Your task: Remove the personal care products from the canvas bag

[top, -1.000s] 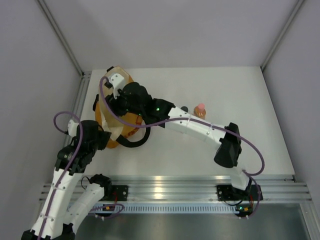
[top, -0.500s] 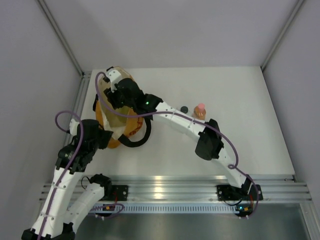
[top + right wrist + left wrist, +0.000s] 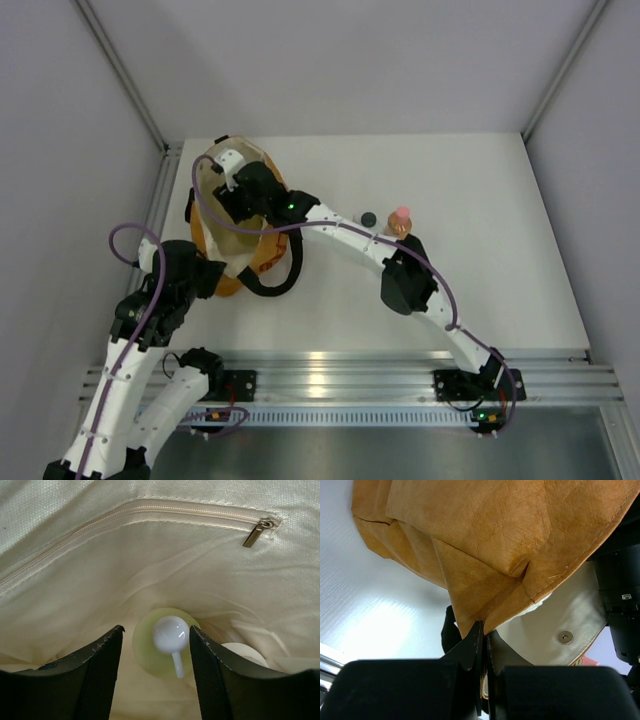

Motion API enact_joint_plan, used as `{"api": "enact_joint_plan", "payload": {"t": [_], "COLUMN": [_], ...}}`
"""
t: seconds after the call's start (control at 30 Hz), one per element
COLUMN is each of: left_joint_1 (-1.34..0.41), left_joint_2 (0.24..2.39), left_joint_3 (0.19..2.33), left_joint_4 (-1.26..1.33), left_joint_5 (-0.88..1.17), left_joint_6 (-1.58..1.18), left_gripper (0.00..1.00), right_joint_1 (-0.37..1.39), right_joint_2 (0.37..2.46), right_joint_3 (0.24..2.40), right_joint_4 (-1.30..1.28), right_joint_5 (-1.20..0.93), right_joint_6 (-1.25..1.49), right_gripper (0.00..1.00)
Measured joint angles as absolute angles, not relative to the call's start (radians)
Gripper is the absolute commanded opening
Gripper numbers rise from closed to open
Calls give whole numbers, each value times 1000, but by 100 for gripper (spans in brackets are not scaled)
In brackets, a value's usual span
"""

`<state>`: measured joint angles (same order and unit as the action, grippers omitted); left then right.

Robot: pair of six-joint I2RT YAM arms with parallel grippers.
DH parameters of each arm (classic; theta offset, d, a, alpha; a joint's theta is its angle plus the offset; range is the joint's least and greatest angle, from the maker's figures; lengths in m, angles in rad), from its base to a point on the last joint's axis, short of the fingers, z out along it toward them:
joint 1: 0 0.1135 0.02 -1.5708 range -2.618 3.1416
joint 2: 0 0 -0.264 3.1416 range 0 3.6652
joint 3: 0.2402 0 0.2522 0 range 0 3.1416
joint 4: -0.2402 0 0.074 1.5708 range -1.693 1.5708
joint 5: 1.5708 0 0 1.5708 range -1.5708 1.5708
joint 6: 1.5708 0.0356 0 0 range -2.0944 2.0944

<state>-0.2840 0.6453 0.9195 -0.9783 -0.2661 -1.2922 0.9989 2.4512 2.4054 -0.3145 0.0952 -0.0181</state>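
The mustard-orange canvas bag (image 3: pixel 258 252) stands at the table's left, its cream lining (image 3: pixel 165 555) filling the right wrist view. My left gripper (image 3: pixel 484 628) is shut on the bag's rim. Reaching down into the bag's mouth, my right gripper (image 3: pixel 156 630) is open. Its fingers stand on either side of a pale green bottle (image 3: pixel 145 650) with a white pump cap (image 3: pixel 171 634), without touching it. A cream cap (image 3: pixel 247 654) peeks out beside it. Outside the bag, an orange bottle with a pink cap (image 3: pixel 400 222) and a black-capped bottle (image 3: pixel 369 218) stand on the table.
A zipped inner pocket (image 3: pixel 150 512) with a metal pull (image 3: pixel 258 532) runs across the lining above the bottles. The bag's black strap (image 3: pixel 272 285) loops onto the white table (image 3: pixel 480 200). A metal rail (image 3: pixel 350 375) borders the near edge.
My right arm has pushed further left and down into the bag, and its jaws have spread wider. The left gripper has kept its hold on the bag.
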Motion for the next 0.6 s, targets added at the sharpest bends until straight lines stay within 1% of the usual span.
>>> {"api": "enact_joint_plan", "payload": {"t": [0.4,0.53,0.6], "left_joint_1": [-284,-284,-284], "left_joint_2": [642,635,633], "left_joint_3": [919,919,919], "left_joint_4": [-970,-968,-967], "left_joint_5": [-252,-250,-250], "left_joint_6": [-1287,-1284,-1283], "left_gripper": [0,0,0], "right_joint_1": [965,962,962], "right_joint_2": [2513,2524,2525], "right_joint_3": [2422,2422,2422], "right_joint_4": [-302,-301,-301], "right_joint_5": [49,47,44], "right_joint_6": [-18,-19,-19], "right_gripper": [53,46,46]}}
